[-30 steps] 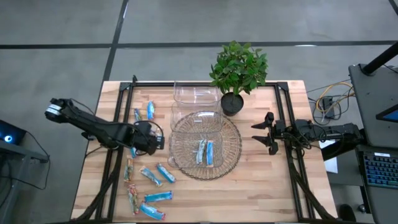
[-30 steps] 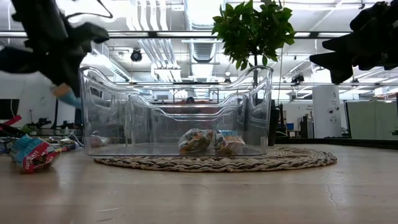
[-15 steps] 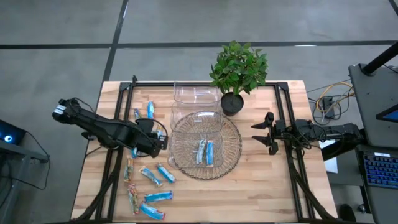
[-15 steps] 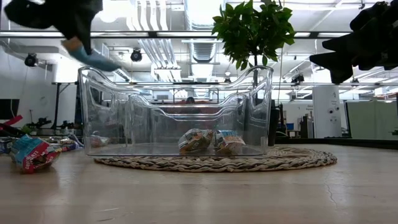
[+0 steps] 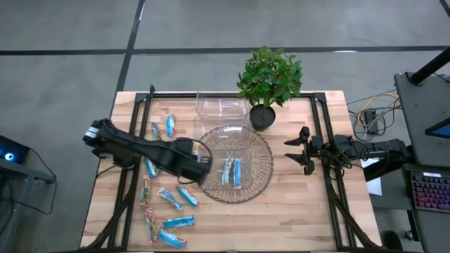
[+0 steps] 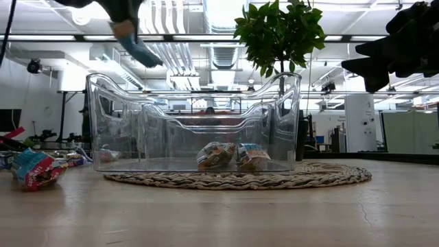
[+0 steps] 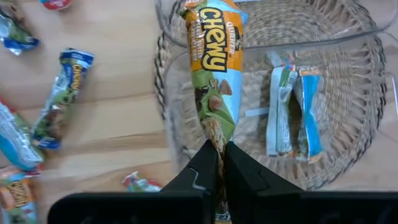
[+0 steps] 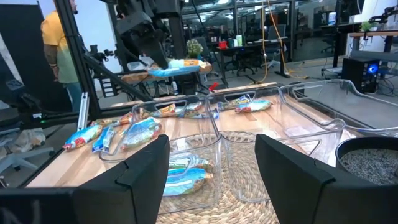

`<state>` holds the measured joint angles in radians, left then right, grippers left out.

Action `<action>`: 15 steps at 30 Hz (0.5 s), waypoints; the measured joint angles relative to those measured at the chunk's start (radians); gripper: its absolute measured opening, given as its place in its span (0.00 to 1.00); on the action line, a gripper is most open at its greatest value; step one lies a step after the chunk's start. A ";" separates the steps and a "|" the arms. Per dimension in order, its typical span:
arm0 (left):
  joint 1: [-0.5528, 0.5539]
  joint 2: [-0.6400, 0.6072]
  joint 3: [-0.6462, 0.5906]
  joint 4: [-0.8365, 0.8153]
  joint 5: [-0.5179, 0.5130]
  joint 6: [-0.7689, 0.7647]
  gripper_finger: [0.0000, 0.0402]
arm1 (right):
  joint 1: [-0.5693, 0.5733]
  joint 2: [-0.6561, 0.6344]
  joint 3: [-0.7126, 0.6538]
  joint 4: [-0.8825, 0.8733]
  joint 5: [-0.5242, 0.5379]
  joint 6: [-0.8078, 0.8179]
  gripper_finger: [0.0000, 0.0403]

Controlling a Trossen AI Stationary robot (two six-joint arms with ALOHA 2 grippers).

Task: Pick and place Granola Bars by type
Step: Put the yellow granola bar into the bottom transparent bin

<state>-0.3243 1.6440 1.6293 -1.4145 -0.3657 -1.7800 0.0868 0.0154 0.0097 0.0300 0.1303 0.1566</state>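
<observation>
My left gripper (image 5: 202,164) hangs over the left rim of the clear container (image 5: 242,144) on the round woven mat and is shut on a granola bar (image 7: 214,62) with an orange, green and blue wrapper. Two blue bars (image 5: 232,171) lie on the container's floor. Several more bars (image 5: 171,199) lie flat on the wood at the table's near left, and two (image 5: 169,125) lie farther back. My right gripper (image 5: 299,150) waits open at the table's right, above the wood. My left gripper pinches the bar by one end of its wrapper (image 7: 217,142) between the two fingers (image 7: 202,168), which lie along the bar. The bar is lifted clear and slants down past the fingertips (image 6: 140,49), above the container's left rim (image 6: 92,81).
A second clear container (image 5: 221,105) stands behind the first. A potted plant (image 5: 269,77) stands at the far edge, right of the containers. Black frame rails (image 5: 325,140) run along both sides of the table. Bare wood lies between the mat and my right gripper.
My left gripper has carried the bar up and toward the table's right, from above the loose bars to over the container's left rim. The bar has stayed pinched and clear of the table.
</observation>
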 joint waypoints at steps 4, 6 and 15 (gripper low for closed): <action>0.031 0.088 0.067 0.001 0.017 -0.001 0.00 | 0.000 0.000 0.000 0.000 0.000 0.000 0.56; 0.043 0.127 0.095 0.000 0.029 -0.001 0.00 | 0.000 0.000 0.000 0.000 0.000 0.000 0.57; 0.068 0.263 0.164 0.010 0.071 0.006 0.00 | 0.000 0.000 0.000 0.000 0.000 0.000 0.56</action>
<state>-0.2562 1.9069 1.7935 -1.4044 -0.2950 -1.7737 0.0866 0.0154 0.0097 0.0302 0.1306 0.1566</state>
